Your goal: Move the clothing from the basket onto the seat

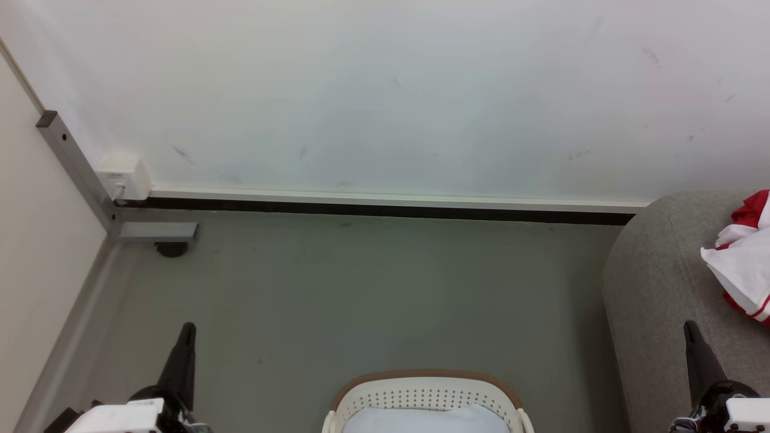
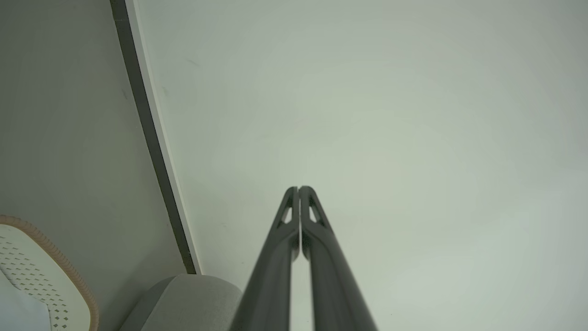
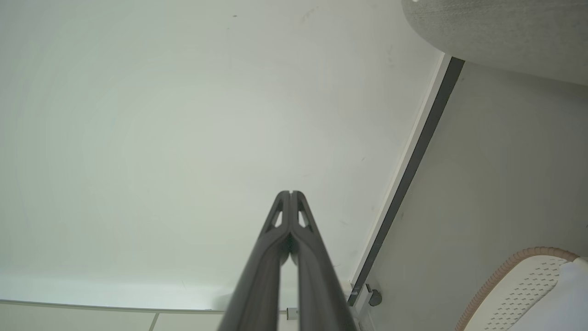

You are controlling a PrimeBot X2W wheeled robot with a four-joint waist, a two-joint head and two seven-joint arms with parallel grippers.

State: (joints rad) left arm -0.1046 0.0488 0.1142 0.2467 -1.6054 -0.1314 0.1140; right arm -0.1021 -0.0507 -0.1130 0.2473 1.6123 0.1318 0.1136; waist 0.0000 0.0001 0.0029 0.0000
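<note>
The left gripper (image 1: 187, 334) at seven o'clock and right gripper (image 1: 692, 332) at five stood shut and empty, seemingly parked, since the clothing (image 1: 743, 264) lay on the seat (image 1: 656, 288) at three o'clock, though the basket (image 1: 421, 377) at six held white cloth.

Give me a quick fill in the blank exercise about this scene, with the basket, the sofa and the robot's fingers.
1. The red-and-white clothing lies on the grey ____.
2. The laundry basket has a ____ woven-look rim.
3. The fingers of the left gripper and the right gripper are ____.
Missing words: sofa; brown; shut.
</note>
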